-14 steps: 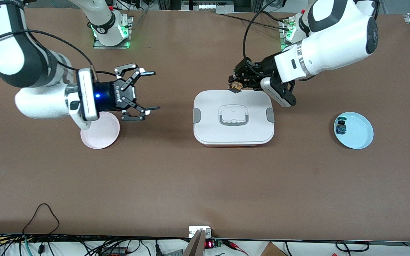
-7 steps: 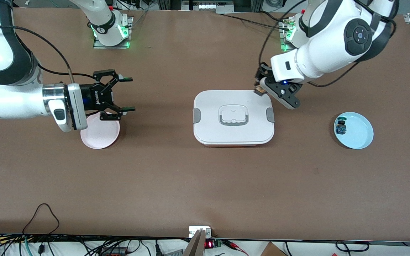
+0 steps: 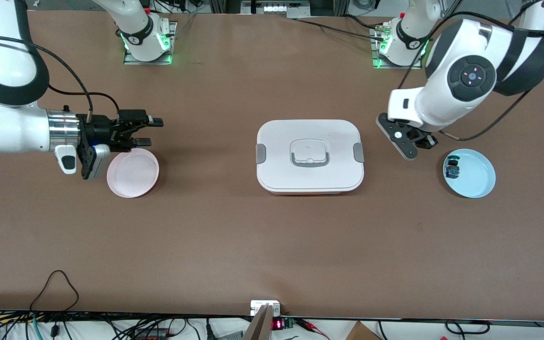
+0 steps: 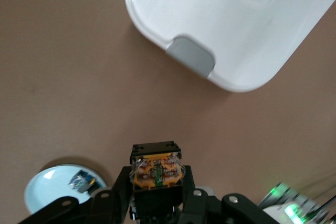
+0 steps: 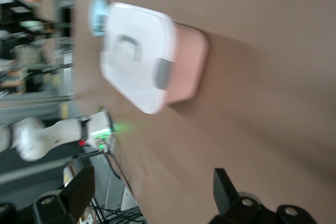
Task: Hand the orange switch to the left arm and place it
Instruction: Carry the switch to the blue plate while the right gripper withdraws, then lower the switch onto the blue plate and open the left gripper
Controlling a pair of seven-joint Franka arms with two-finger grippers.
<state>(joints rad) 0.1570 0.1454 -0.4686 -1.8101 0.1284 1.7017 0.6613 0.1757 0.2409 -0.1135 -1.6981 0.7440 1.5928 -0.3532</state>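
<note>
The left gripper [image 4: 157,203] pinches the orange switch [image 4: 157,170] over bare table between the box [image 3: 310,156] and the blue plate [image 3: 482,182] (blue switch [image 3: 452,169] there). The right gripper [image 3: 147,132], spread, empty, hovers by the pink plate [image 3: 132,172]. Only delivery remains, I judge.

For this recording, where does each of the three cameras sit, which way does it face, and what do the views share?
Front view: high across the table, facing both bases; shows both arms, the box, pink plate and blue plate.
Left wrist view: on the left arm, looking down past the left gripper shut on the orange switch.
Right wrist view: on the right arm, looking along the table past the open right gripper.
Shared: all three show the box.
</note>
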